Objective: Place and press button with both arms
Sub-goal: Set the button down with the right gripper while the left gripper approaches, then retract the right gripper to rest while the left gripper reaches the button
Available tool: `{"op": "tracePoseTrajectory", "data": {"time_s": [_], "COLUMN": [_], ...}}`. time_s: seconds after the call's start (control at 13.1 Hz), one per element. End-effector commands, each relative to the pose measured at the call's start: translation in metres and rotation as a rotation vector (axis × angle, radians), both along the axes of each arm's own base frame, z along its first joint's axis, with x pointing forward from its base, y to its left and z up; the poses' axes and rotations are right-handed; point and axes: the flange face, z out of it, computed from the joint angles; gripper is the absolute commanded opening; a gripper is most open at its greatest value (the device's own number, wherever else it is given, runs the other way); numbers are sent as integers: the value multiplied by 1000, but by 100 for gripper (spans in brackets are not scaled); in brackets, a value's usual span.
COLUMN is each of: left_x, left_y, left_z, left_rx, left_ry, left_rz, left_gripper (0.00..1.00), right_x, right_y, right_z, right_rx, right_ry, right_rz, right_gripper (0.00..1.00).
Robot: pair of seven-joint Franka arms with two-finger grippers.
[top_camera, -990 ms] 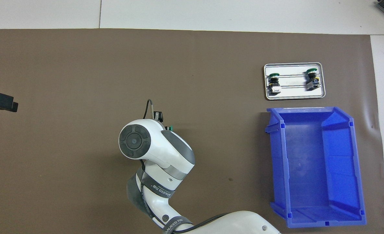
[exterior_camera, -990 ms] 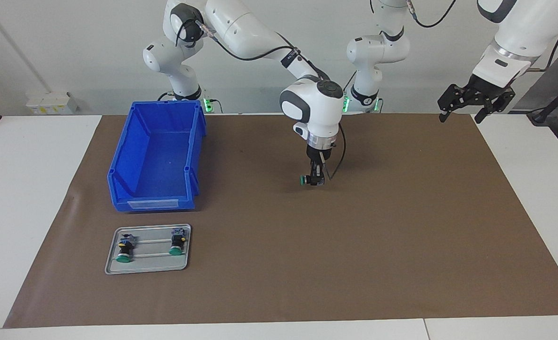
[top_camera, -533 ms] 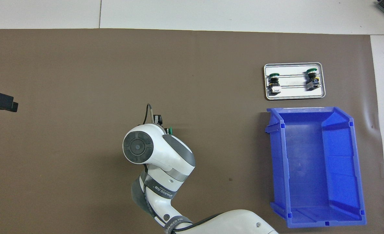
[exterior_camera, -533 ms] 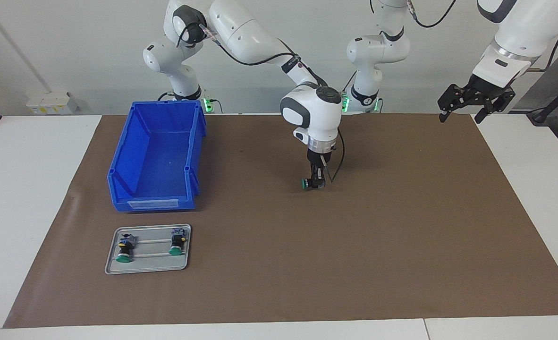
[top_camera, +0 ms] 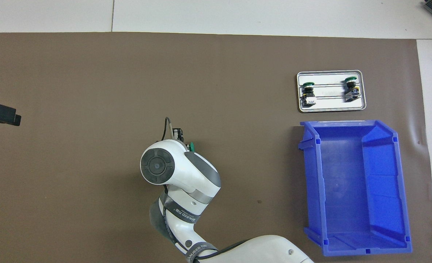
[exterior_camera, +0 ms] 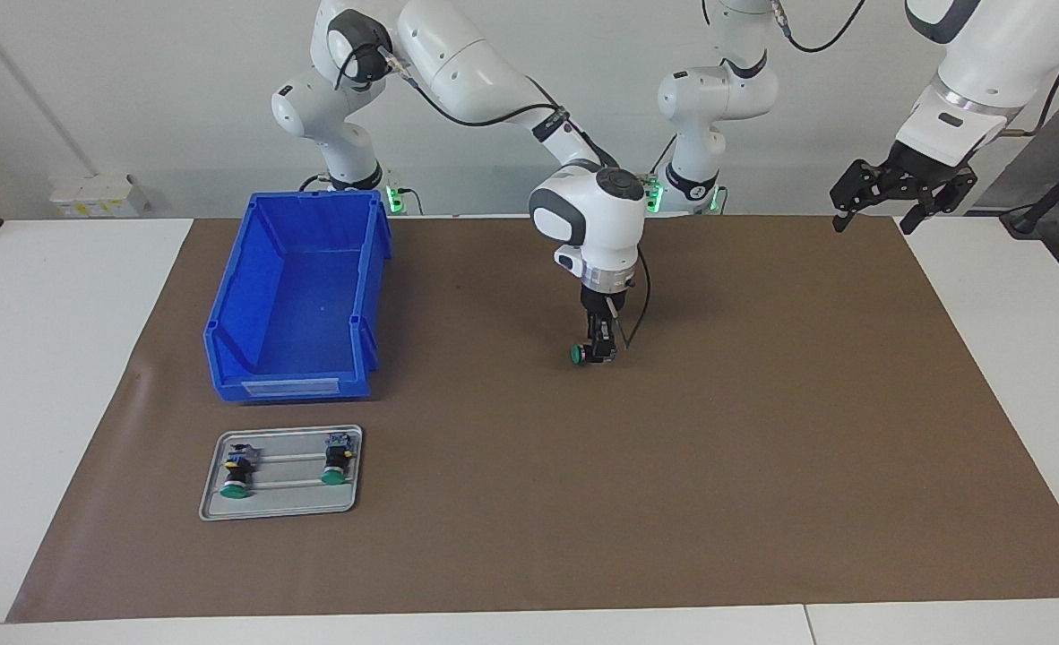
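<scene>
A green-capped button (exterior_camera: pixel 577 355) rests low on the brown mat (exterior_camera: pixel 762 430) near its middle, cap turned toward the right arm's end. My right gripper (exterior_camera: pixel 601 348) points straight down right at the button's black body; whether it still grips it does not show. From overhead only the green cap (top_camera: pixel 191 147) peeks out beside the right arm's wrist (top_camera: pixel 157 166). My left gripper (exterior_camera: pixel 876 219) hangs open and empty, raised over the mat's corner at the left arm's end.
A blue bin (exterior_camera: pixel 292 296) stands empty at the right arm's end. A small metal tray (exterior_camera: pixel 279 511), farther from the robots than the bin, carries two more green buttons (exterior_camera: pixel 236 484) (exterior_camera: pixel 334 470).
The right gripper has come down a little with the button, and the green cap now sits lower and faces more outward. The left arm has not moved.
</scene>
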Motion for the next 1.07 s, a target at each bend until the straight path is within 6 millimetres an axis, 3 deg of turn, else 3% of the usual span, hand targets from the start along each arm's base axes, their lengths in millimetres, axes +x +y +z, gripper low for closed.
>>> {"op": "tracePoseTrajectory", "data": {"time_s": [0.0, 0.08, 0.38, 0.61, 0.99], "left_x": [-7, -3, -14, -24, -28], "left_y": [-9, -12, -39, -77, -148], "left_z": [-2, -5, -26, -48, -91], "left_rx": [18, 18, 14, -23, -78], "left_ry": [-6, -44, -63, -53, -93], "left_rz": [-34, -63, -327, -601, -931], "left_gripper": [100, 100, 100, 99, 100], "right_x": [7, 15, 61, 97, 131], "right_y": [-6, -14, -89, -165, -306], "right_z": [18, 36, 123, 155, 198], "right_rx": [-4, 3, 6, -70, -186], "right_ry": [-46, -67, -141, -145, -54], "right_rz": [135, 178, 286, 431, 717], "right_gripper": [100, 100, 100, 100, 100]}}
